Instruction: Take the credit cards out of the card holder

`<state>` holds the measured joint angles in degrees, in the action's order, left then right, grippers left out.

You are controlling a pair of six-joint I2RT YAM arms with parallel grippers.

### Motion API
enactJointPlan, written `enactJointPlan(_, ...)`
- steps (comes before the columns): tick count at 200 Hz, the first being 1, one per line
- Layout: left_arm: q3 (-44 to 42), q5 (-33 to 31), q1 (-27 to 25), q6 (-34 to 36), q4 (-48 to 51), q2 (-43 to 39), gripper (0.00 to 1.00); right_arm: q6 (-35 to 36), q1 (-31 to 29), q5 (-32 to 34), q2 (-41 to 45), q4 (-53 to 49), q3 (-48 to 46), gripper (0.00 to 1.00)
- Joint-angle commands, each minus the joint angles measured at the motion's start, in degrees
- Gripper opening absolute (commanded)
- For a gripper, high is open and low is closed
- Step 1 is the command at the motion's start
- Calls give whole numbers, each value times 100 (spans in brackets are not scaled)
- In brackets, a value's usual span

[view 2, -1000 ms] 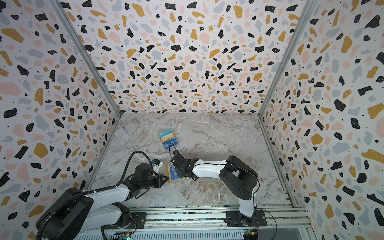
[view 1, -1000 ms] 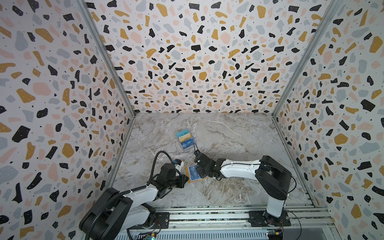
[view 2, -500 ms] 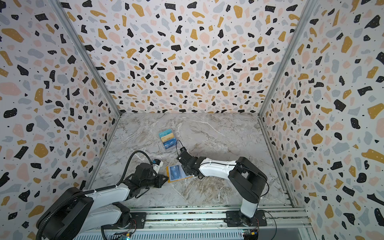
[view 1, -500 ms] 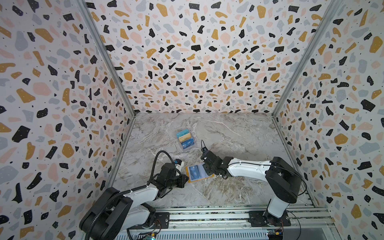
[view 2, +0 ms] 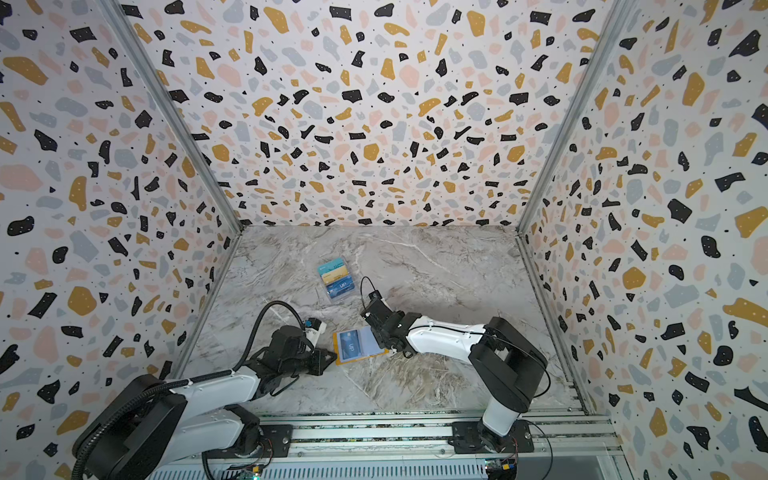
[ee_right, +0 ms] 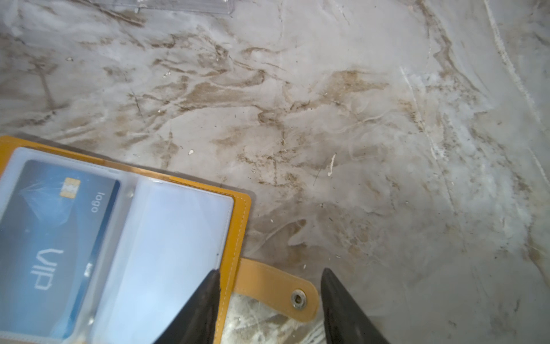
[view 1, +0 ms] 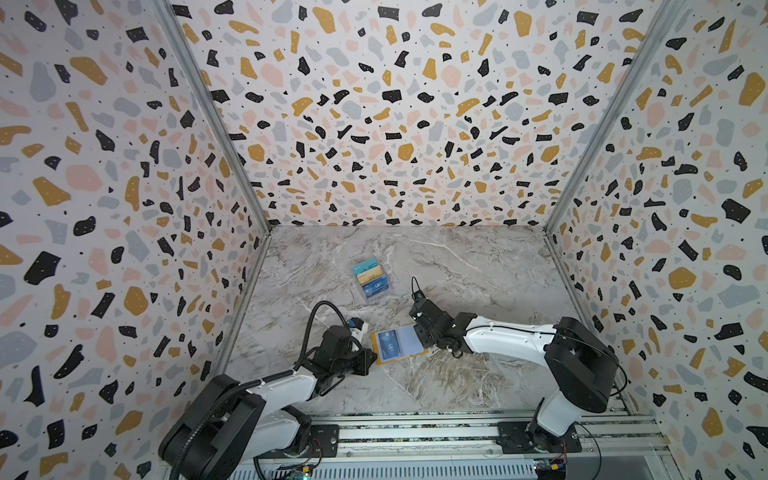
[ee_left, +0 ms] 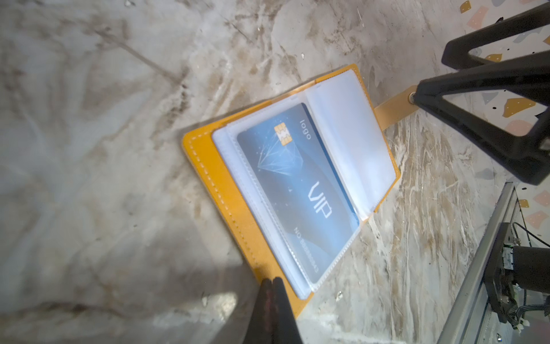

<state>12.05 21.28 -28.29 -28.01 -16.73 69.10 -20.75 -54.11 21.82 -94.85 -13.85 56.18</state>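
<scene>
The card holder (view 1: 405, 344) lies open and flat on the marble tabletop (view 1: 478, 266), near the front and between the two arms. Its mustard cover faces down and its plastic sleeves face up. The VIP card (ee_left: 297, 190), blue with a chip, sits inside the sleeve on the half nearer the left arm, and the clear plastic covers its whole face. A second sleeve page (ee_left: 348, 140), pale and cloudy, lies over the half nearer the right arm. The snap tab (ee_right: 273, 286) sticks out flat from that half onto the tabletop.

The left gripper (ee_left: 272, 283) has its jaws pressed together. Their tips are set on the cover's edge near a corner, just beside the card's sleeve. Whether they nip the cover or only press on it cannot be told.

The right gripper (ee_right: 270, 272) has its jaws parted to a middling gap, astride the snap tab. One tip is over the outer edge of the pale sleeve page, and the other is just past the tab's rounded end, close beside the snap stud. They grip nothing.

Farther back, well apart from the holder, stands a clear box (view 1: 360, 289) with several boxed cards (view 1: 370, 270) in tiers of teal, gold and blue. An aluminium rail (view 1: 415, 432) carrying both arm bases runs along the front. Terrazzo-patterned walls (view 1: 374, 124) close the other three sides.
</scene>
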Motion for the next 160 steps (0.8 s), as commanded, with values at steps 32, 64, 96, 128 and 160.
enactJointPlan(32, 213, -157, -14, 72, 197, -185, 0, 9, 26, 309, 367, -477, 196, 61)
enactJointPlan(64, 369, -203, -13, 81, 429, -342, 2, 115, 32, 291, 423, -640, 395, 62)
enactJointPlan(96, 592, -229, -10, 116, 534, -441, 2, 333, 71, -494, 373, -786, 705, 61)
enactJointPlan(128, 797, -271, -10, 231, 652, -377, 1, 315, 182, -1741, 266, -677, 874, 56)
enactJointPlan(160, 834, -282, -15, 323, 634, -160, 0, 132, 403, -3064, 51, -266, 878, 49)
